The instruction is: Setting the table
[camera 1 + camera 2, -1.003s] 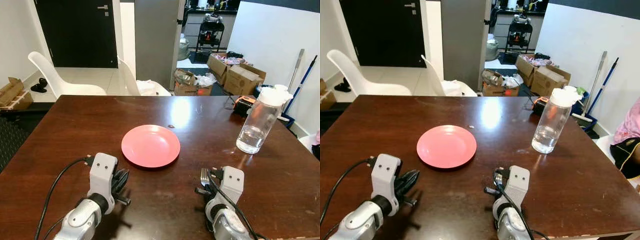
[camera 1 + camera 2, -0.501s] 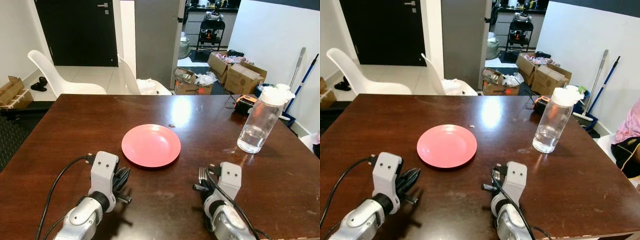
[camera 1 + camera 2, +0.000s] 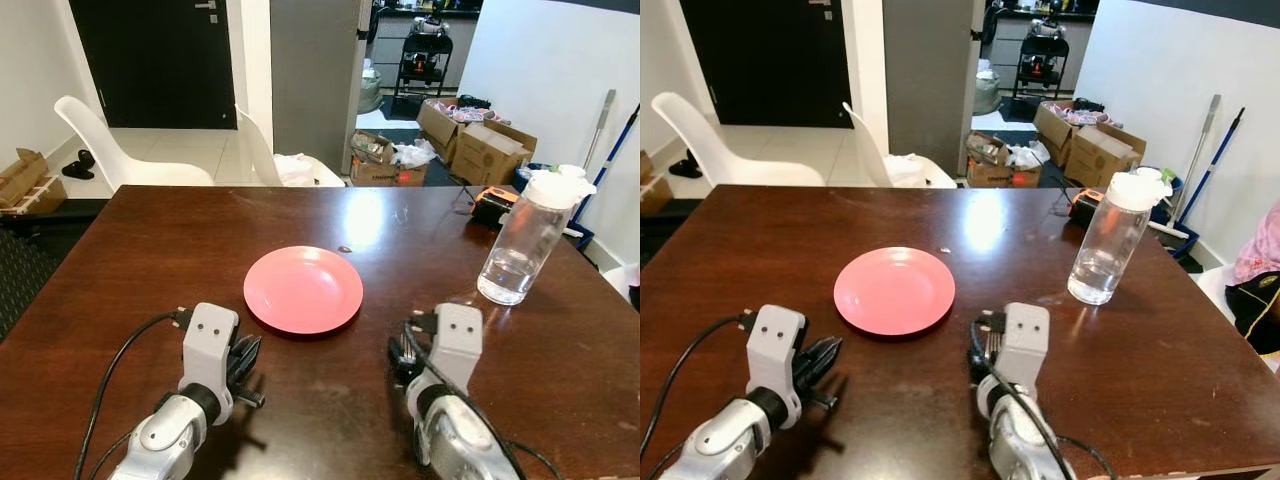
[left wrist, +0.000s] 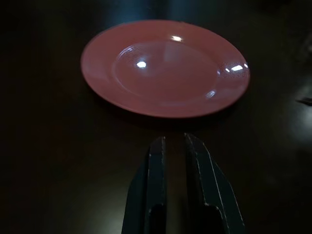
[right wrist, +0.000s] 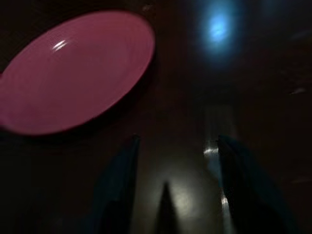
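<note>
Pink plate [image 3: 302, 289] on wooden table [image 3: 150, 250]

- Home dining area: dark wood table [image 3: 150, 250], white chairs [image 3: 110, 155].
- Kitchen cart [image 3: 425, 55] thru doorway.
- Cardboard boxes [image 3: 480, 150], mop [image 3: 600, 170] by wall – lived-in, mid-move.

Dark brown wooden table [image 3: 150, 250], glossy, light glare near the far edge. On it: pink plate [image 3: 302, 289] near centre; clear plastic bottle [image 3: 523, 238] with white cap, upright, far right, well apart from the plate; small orange-black device [image 3: 492, 207] just behind the bottle.
</note>
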